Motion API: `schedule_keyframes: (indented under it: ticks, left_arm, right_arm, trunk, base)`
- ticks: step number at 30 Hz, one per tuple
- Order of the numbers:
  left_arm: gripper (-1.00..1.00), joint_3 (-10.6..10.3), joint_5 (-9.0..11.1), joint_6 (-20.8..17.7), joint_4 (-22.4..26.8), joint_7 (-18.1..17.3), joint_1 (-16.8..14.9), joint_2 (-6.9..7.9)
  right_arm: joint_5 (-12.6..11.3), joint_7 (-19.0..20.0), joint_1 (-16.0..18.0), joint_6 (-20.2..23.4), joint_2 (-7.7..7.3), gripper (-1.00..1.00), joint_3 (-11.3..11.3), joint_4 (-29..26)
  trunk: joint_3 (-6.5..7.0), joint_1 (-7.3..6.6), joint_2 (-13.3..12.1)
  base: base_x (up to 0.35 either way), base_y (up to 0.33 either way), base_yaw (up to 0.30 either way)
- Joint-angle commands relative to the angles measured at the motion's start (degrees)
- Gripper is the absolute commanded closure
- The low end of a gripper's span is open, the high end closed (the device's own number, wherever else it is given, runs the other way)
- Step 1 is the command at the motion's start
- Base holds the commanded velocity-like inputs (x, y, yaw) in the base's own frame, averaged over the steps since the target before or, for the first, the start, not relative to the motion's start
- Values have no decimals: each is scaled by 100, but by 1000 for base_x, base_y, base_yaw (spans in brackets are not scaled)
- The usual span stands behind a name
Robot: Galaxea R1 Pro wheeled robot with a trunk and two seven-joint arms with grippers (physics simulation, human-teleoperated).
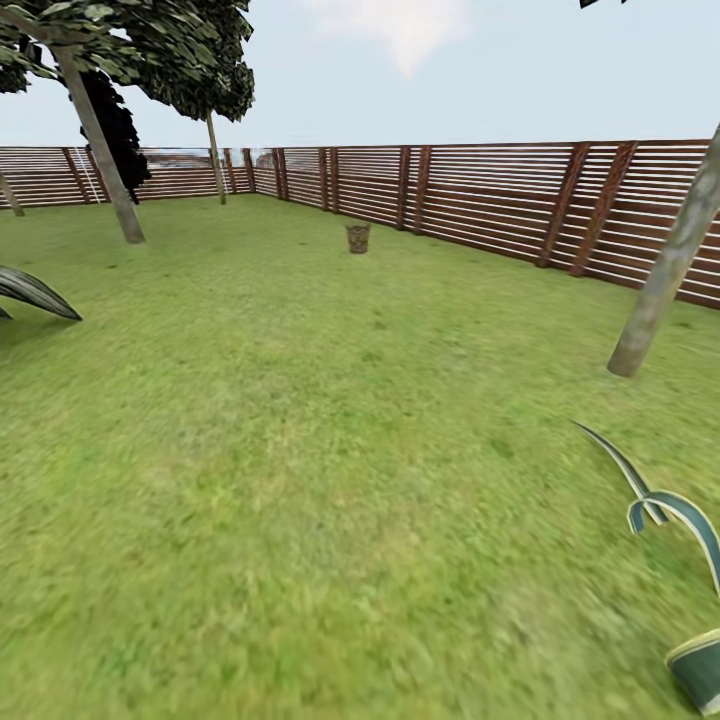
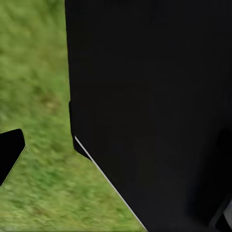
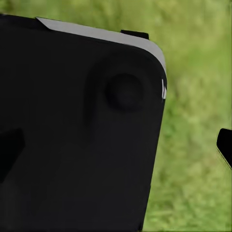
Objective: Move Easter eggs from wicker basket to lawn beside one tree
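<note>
A: Where's the wicker basket [image 1: 358,238]?
B: Far off on the lawn [image 1: 300,450], near the slatted fence [image 1: 480,200]. Eggs too small to make out.
A: Tree?
B: Thick-trunked tree [image 1: 100,140] far left.
A: Gripper state?
B: Can't tell, either side; wrist views blocked by black robot body [image 2: 154,106].

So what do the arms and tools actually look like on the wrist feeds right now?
Mostly a matte black body panel with a thin pale edge line, seen over blurred lawn in the left wrist view. The right wrist view shows a similar black housing with rounded corners, a light grey top edge and a round raised boss. No cables or markings are visible, and the tools themselves can't be made out.
</note>
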State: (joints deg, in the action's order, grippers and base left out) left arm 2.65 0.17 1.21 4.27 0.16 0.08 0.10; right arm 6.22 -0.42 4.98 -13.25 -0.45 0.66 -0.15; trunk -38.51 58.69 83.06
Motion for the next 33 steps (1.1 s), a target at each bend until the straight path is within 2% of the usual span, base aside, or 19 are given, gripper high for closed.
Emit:
schedule_keyframes:
  ticks: [1,7,13,33]
  left_arm:
    - [-100,25,1,11,4,2,1,-1]
    - [-100,26,0,11,4,6,1,-1]
    - [-100,32,0,11,4,10,1,-10]
    - [-100,33,1,11,4,10,1,-1]
  right_arm:
    - [46,-7,3,-17,-1,-100,-1,-2]
    - [18,-8,3,-12,-40,-100,4,17]
    - [60,-10,3,-16,-4,-100,6,-6]
    - [39,-10,3,-12,-29,-100,7,-3]
  trunk:
    - [-4,3,2]
    - [-4,3,2]
    - [-4,3,2]
    - [-4,3,2]
  base:
    - [330,80,0]
    - [330,79,0]
    - [330,79,0]
    - [330,79,0]
